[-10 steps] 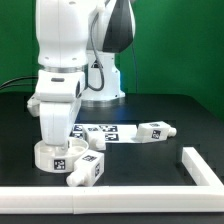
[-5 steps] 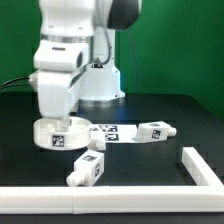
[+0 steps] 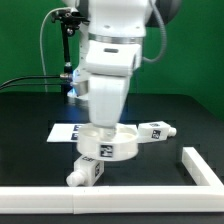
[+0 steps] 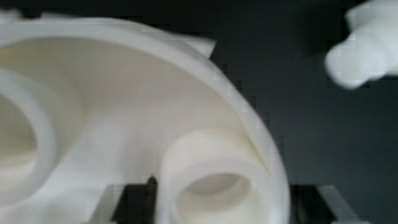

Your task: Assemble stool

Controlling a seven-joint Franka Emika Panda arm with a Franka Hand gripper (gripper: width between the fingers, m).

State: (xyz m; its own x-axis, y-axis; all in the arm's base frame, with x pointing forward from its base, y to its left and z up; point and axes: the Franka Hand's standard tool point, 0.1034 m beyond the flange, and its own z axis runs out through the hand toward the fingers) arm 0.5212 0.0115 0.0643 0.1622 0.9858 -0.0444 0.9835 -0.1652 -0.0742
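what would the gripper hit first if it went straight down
Holding the seat, the gripper would probably press it onto the near leg or the table below; the marker board seems just behind, depth unclear.

The exterior view stands off the arm (image 3: 110, 60), slightly above the table (image 3: 30, 125). It faces the arm from a middling distance and takes in the whole work area. The wrist view looks past the jaws from very near, and the seat (image 4: 125, 100) at them fills most of it; both views share that seat (image 3: 108, 147).
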